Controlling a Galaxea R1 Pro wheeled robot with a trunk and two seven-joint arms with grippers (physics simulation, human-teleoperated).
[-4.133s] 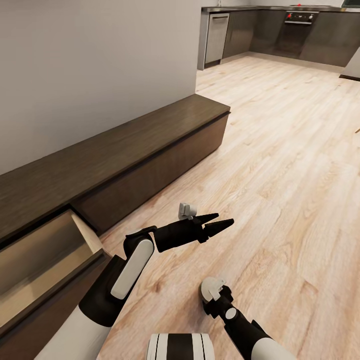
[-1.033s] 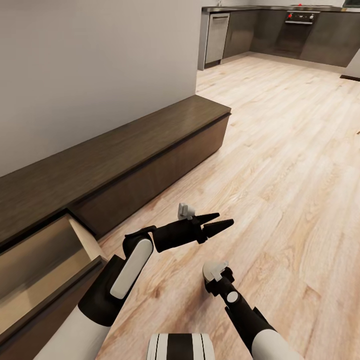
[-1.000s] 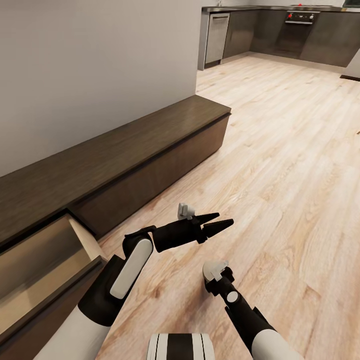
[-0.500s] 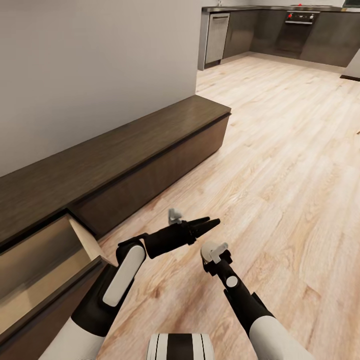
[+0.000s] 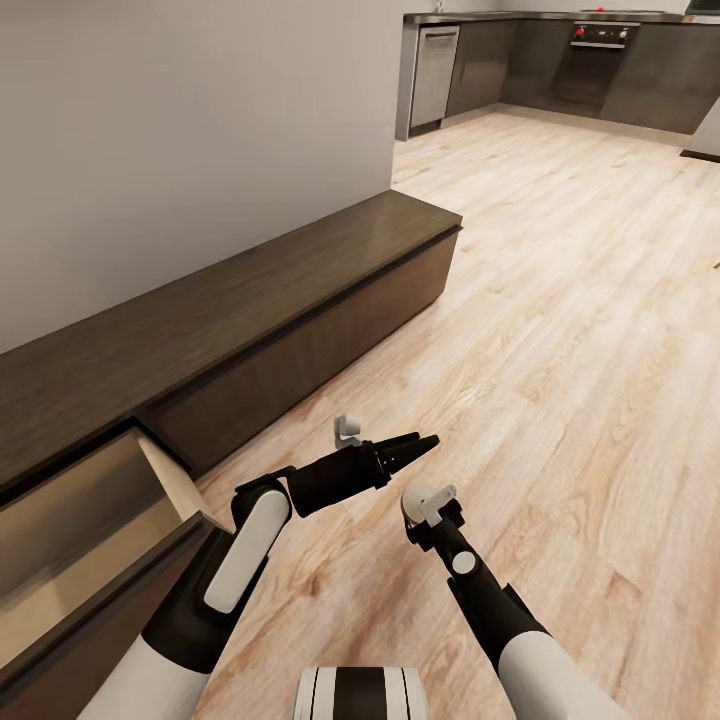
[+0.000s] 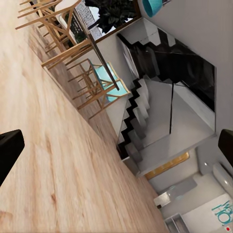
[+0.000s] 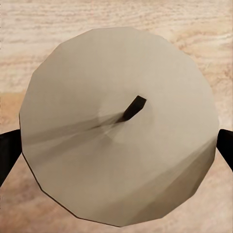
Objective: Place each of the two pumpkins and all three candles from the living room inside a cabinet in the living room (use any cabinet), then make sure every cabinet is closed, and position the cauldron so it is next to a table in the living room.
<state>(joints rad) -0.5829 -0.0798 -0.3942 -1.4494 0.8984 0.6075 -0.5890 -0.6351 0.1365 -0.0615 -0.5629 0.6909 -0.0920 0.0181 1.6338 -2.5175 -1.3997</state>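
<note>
A light wood floor (image 5: 560,330) runs from the living room to a dark kitchen (image 5: 570,65) at the far end. The cabinet (image 5: 250,320) stands long-axis along the wall; its near drawer (image 5: 90,540) is pulled open, the interior cut off at the picture edge. The left gripper (image 5: 420,445) hangs over the floor, jaws wide open, nothing between them. The right gripper (image 7: 116,145) clamps a candle (image 7: 119,126), pale round top and dark wick facing the wrist camera; its sides are hidden.
</note>
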